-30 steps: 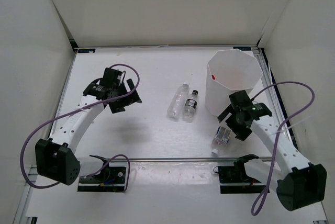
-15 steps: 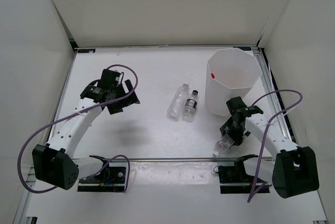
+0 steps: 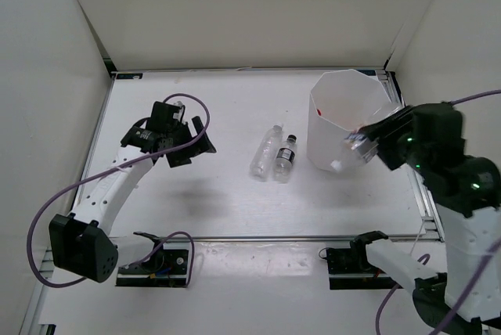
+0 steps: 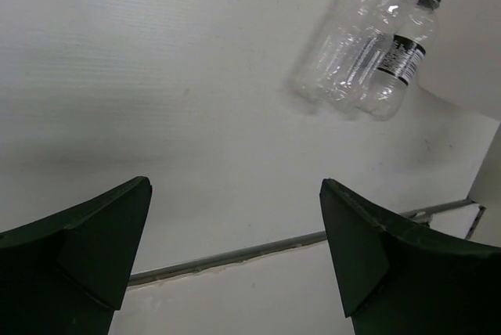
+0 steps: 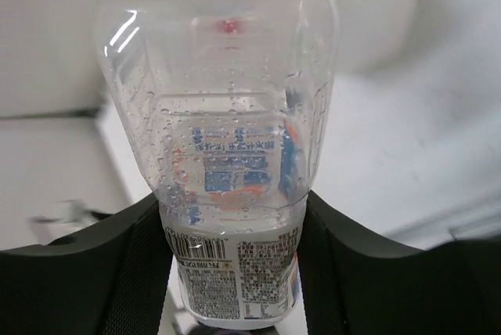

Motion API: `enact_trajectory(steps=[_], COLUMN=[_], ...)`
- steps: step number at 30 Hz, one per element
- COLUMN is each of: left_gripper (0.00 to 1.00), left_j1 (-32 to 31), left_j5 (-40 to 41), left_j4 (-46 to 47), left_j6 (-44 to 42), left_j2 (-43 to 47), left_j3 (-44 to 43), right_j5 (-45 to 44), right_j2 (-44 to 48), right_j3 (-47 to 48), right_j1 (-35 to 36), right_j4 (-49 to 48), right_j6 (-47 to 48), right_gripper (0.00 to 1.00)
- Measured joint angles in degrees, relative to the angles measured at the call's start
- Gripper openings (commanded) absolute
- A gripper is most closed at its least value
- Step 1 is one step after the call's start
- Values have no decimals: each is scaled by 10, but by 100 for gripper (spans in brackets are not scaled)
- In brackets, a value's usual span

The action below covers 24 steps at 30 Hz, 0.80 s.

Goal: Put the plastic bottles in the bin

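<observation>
Currently mid-carry on one bottle, by the look of it. From the top external view, see the right gripper point(image 3: 358, 144) clamped on a small clear plastic bottle with a blue-white label point(image 3: 352, 141), held high off the white table point(image 3: 227, 202) and overlapping the near-right rim of the tall white faceted bin point(image 3: 333, 84). Can't confirm from this angle that it sits over the opening rather than beside the wall. Also see a plain clear bottle with a white cap point(image 3: 264, 152) and a clear black-capped bottle point(image 3: 286, 155) lying side by side mid-table, just left of the bin, with the left gripper point(image 3: 190, 143) hovering well left of both. From the left wrist view, confirm the left gripper point(image 4: 233, 194) spread wide and empty, with both lying bottles point(image 4: 356, 30) point(image 4: 399, 53) ahead and pressed together. From the right wrist view, confirm both fingers point(image 5: 141, 249) pinching the labelled section of the blue-white bottle point(image 5: 227, 116), base pointing towards the wrist camera; background too blurred to place the rim. Next: centre over the octagonal opening, then release. Expect the touching pair to need a one-at-a-time pick from the outer side.
</observation>
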<state>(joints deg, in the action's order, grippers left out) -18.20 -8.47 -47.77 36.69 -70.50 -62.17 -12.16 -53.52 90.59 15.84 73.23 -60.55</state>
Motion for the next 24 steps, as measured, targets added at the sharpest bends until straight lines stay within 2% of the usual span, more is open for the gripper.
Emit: enact_trajectory(steps=[4,8,11,13,14,15,18,21,24], left_gripper=[100,100,100,100,100,100,100,100,100], left_j1=[0,-7,-17,-28,-33,-39,-49,-51,-52], left_j5=[-40,-41,-39,-38,-36,-33,-36,-56,-114], left_j4=[28,41,49,59,58,61,64,76,95], left_j6=[-2,3,6,6,4,1,-8,-20,-45], left_j2=[-27,-70,-108,-137,-153,-170,-221,-274,-329], left_j3=[-1,-7,-25,-47,-62,-81,-149,-221,-275], right_j5=[-66,-159,-219,-245,-255,-259,-268,-256,-212], right_j2=[-39,-99,-162,-215,-247,-265,-315,-300,-229], right_j3=[169,188,154,135,125,122,140,153,135], right_j1=[0,0,0,0,0,1,9,16,16], right_j4=[-1,-64,-131,-160,-173,-177,-147,-126,-127], right_j6=[49,148,214,250,269,276,282,260,250], right_gripper=[21,25,37,57,74,78,100,100,100])
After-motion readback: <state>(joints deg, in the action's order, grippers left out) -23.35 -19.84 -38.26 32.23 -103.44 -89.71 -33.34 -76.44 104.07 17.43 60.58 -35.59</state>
